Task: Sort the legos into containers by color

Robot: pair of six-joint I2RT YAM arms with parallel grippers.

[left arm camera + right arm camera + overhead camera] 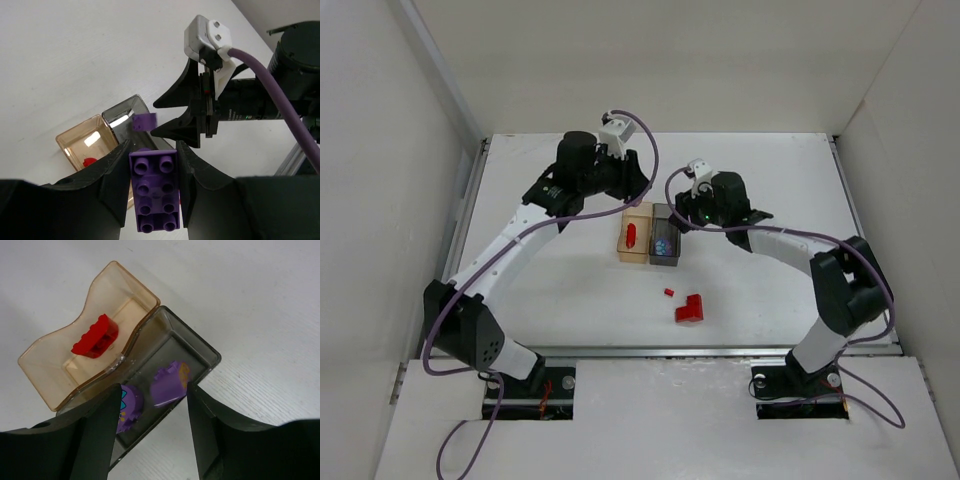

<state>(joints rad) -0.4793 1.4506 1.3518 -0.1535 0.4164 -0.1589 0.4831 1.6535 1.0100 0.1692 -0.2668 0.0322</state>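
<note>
Left claw (pixel 152 150) grips the purple 2x4 brick (pixel 153 192) by its long sides, up near the bins. The right claw (pixel 154 387) hangs spread over the grey bin (pixel 195 337) (purple pieces (pixel 169 382) inside) — better let it clear, then centre low above grey and release.

No text, label, brand or number can be read.

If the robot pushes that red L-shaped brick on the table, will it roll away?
Probably not. The red L-shaped brick lies flat on the table and has flat sides, so it should slide rather than roll. It looks like small hard plastic, so likely stiff and light.
</note>
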